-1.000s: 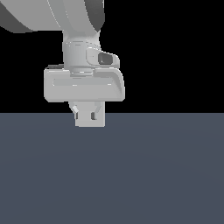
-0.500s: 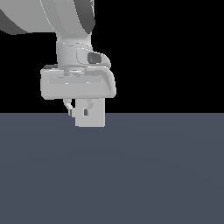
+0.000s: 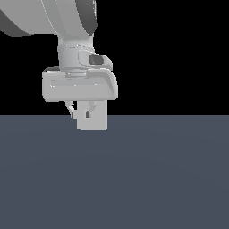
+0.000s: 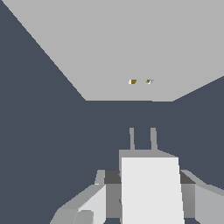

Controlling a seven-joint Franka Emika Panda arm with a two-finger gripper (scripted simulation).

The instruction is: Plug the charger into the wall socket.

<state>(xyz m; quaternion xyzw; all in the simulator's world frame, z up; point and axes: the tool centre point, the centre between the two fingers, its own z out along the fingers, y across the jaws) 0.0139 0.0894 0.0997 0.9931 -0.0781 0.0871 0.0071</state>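
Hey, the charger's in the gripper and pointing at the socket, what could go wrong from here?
1. The charger's two prongs sit slightly off line from the two small holes in the wall socket, so they may hit its face.
2. A gap remains; pushing in tilted could jam the prongs.
3. If the gripper's hold is loose, contact might shift the charger.

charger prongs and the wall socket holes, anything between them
Nothing. In the wrist view, only bare dark floor separates the charger prongs from the wall socket and its two small holes.
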